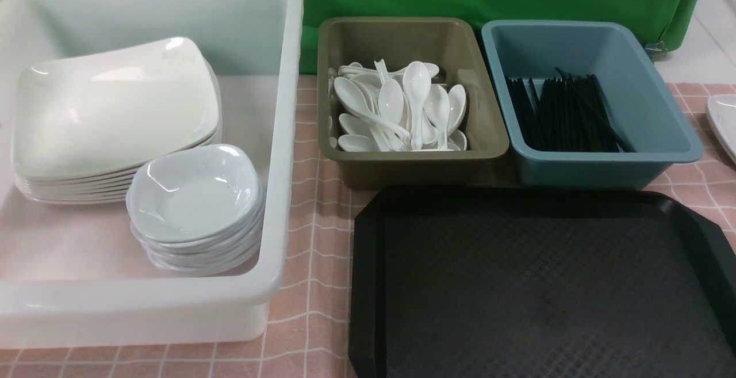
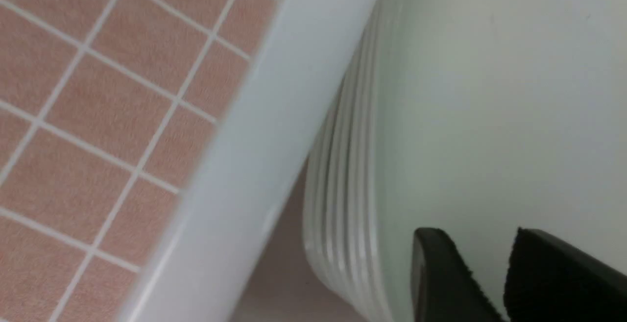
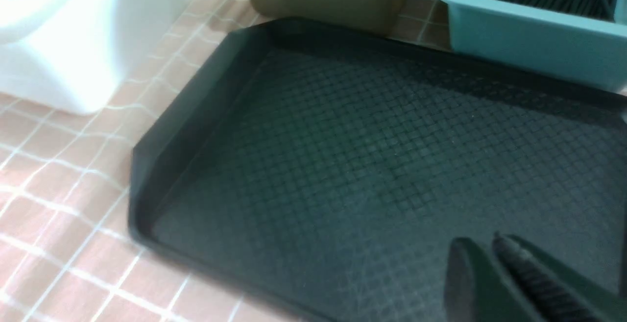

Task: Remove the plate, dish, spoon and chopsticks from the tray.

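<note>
The black tray [image 1: 540, 286] lies bare on the pink checked worktop [image 1: 313, 194]. The plate [image 1: 115, 107] tops a stack in the white tub [image 1: 282, 136], with the dish [image 1: 192, 194] on its own stack just in front. Spoons [image 1: 402, 107] fill the olive tub [image 1: 494, 136]; chopsticks [image 1: 566, 113] lie in the blue tub [image 1: 661, 113]. The left end effector [image 2: 509, 283] hangs over the plate stack — fingers slightly apart, holding nothing. The right end effector [image 3: 490, 263] is pressed together, empty, above the tray.

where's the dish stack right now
In the front view the dish stack sits on the left, inside the white bin, right in front of the bigger plate stack.
</note>
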